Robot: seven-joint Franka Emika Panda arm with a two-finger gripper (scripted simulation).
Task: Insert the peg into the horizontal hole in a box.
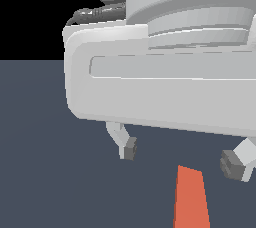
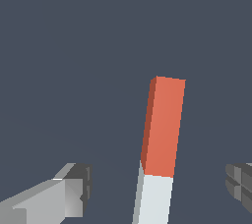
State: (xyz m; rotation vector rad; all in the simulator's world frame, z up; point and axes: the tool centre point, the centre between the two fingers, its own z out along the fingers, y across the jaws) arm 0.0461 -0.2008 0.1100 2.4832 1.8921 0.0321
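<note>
Peg grey end cut off; box, hole unseen.

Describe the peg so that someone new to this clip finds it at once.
Start at the dark floor under the open gripper. Between the two grey fingers lies the peg, a slim bar untouched by either. It alone has colour: one half orange-red, the other pale grey-white.
</note>
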